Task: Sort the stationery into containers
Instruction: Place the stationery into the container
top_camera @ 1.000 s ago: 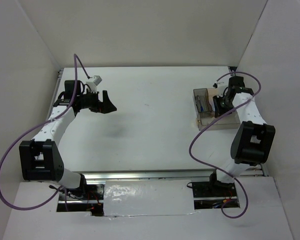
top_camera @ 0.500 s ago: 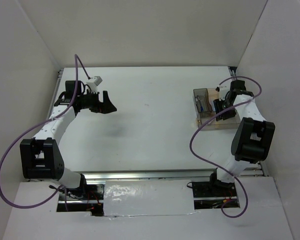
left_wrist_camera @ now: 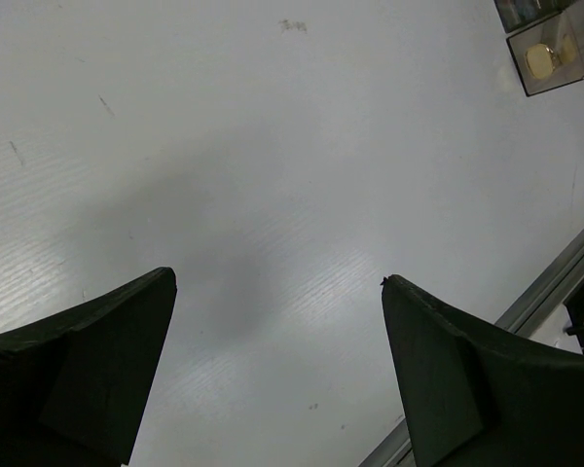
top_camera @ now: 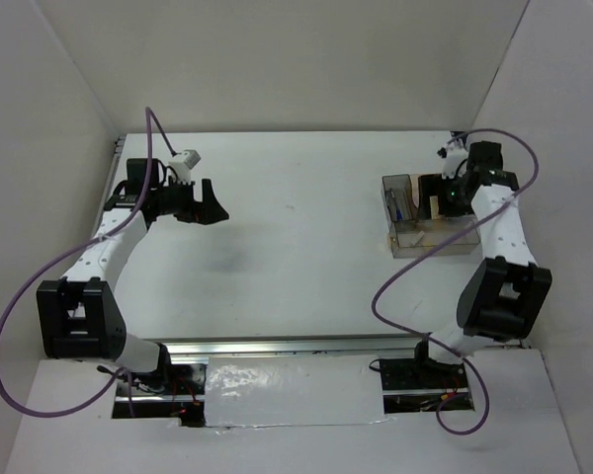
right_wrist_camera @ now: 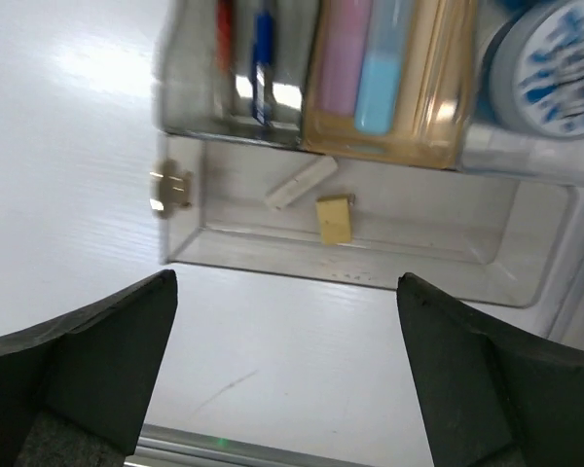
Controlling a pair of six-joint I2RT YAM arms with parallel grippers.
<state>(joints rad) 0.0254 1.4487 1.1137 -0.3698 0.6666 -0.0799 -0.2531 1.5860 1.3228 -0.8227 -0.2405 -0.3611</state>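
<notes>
Leftward nothing is shifting: our left gripper (left_wrist_camera: 277,282) is idling, fingers spread and empty, while our right gripper (right_wrist_camera: 287,282) is drawing back above the clear plastic compartmented tray (right_wrist_camera: 438,229), fingers parted, empty. The tan cube (right_wrist_camera: 334,219) and beige block (right_wrist_camera: 300,182) are lying together in one compartment. We are judging the sorting done; next, retreating clear.
</notes>
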